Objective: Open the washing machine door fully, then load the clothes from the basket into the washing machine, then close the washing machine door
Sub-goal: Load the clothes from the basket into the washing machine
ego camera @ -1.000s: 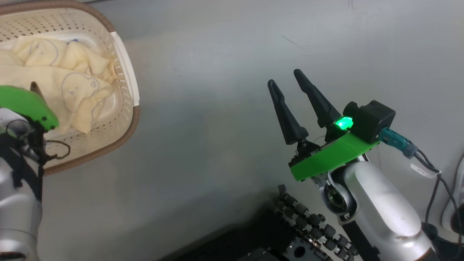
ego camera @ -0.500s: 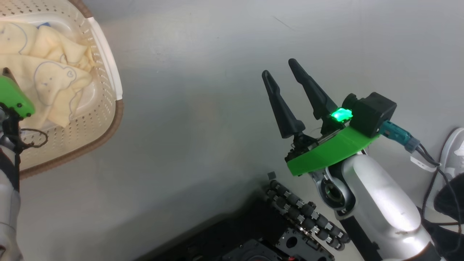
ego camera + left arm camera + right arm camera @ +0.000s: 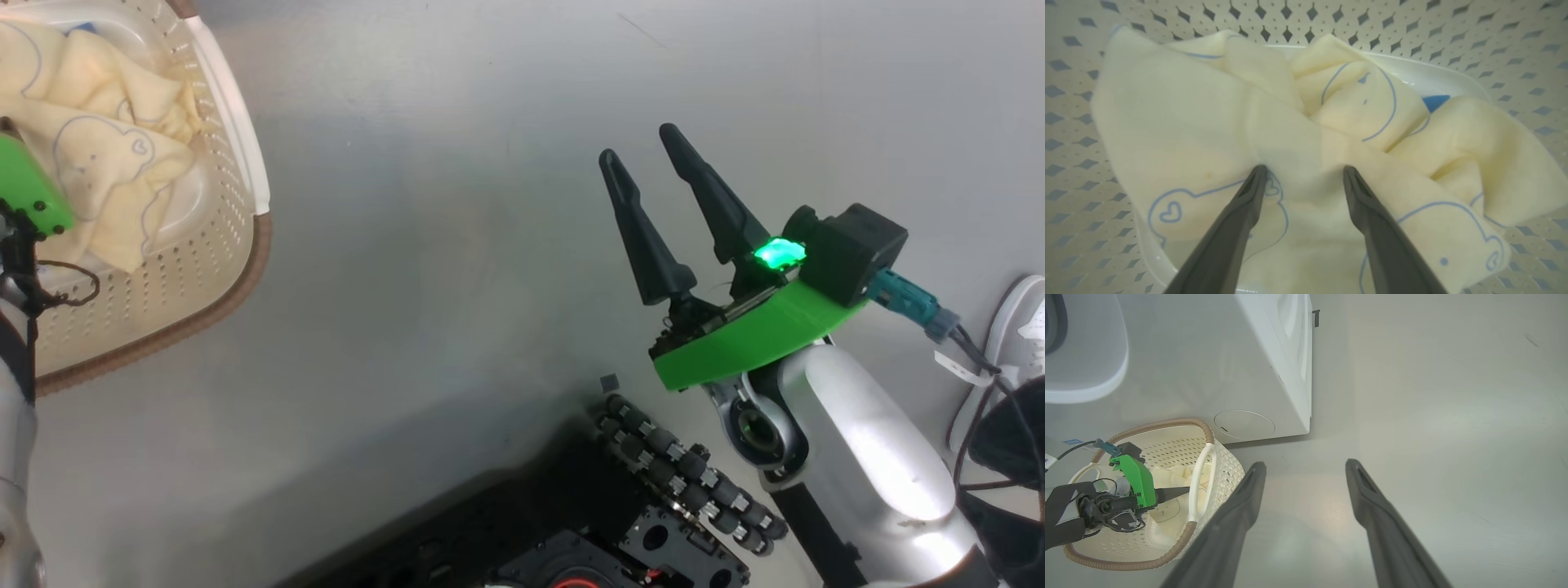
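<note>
Reaching left gripper (image 3: 1304, 168): fingers spread wide inside the basket (image 3: 1515, 41), both tips resting on the top fold of the clothes (image 3: 1180, 122); cloth lay between them but was not pinched
Clothes: cream-yellow garments with blue line-drawn bears, heaped in the basket; a bright blue patch showed between folds
Basket: stood on the grey floor (image 3: 457, 245) at the robot's left, just beside the lower front of the washing machine (image 3: 1265, 363)
Washing machine: white cabinet with a round cover low on its front, seen in the right wrist view
Washing machine door (image 3: 1086, 355): a pale curved shape at that view's upper left, probably the door swung open; too little showed to be sure
Right gripper (image 3: 638, 143): fingers spread, nothing between them, held over bare floor well apart from the basket
Shoe (image 3: 1012, 335): a person's white shoe at the head view's right edge
</note>
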You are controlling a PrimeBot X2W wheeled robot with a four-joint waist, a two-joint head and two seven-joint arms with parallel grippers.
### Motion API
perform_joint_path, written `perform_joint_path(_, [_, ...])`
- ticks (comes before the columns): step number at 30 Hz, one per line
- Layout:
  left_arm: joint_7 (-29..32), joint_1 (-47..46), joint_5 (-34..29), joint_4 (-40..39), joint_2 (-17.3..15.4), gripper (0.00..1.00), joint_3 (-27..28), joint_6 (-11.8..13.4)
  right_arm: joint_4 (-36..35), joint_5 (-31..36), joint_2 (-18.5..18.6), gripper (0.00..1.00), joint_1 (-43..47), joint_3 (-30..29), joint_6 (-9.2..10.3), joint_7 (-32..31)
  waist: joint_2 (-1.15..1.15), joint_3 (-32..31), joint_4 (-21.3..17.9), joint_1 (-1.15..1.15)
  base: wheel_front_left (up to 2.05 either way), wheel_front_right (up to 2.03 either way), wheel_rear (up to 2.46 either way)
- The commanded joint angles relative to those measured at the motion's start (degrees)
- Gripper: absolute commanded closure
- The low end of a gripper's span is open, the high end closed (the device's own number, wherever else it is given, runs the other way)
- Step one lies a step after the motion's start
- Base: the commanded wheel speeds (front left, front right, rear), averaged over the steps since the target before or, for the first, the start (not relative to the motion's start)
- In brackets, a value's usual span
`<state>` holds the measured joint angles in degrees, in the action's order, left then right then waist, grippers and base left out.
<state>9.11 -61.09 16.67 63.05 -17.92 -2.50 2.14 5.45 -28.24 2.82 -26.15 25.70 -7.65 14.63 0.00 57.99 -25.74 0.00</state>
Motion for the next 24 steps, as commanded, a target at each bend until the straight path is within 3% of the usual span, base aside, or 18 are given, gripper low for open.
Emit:
perform_joint_path(1, [-0.21,0.37,-0.41,-0.39,-1.84,0.00,0.16,0.35,-1.71,-0.12,0.06,0.00,3.67,-0.23,0.16,0.37,0.00,0.22,0.17,0.00,0.00,0.00,0.00])
perform_joint_path(11, [-0.77,-2.14,-1.17,1.86,-1.26,0.01,-1.76,0.45,-2.47,1.26,0.06,0.00,5.50,-2.76,0.16,0.37,0.00,1.08,0.73,0.00,0.00,0.00,0.00])
perform_joint_path(22, [-2.81,-4.89,-1.74,5.10,0.14,0.48,-3.98,-0.19,-3.21,1.74,0.06,0.00,6.23,-3.98,0.16,0.37,0.00,1.86,1.38,0.00,0.00,0.00,0.00])
perform_joint_path(24, [-3.28,-5.15,-1.65,5.71,0.29,0.52,-4.15,-0.27,-3.26,1.83,0.06,0.00,6.28,-4.14,0.16,0.37,0.00,1.97,1.46,0.00,0.00,0.00,0.00])
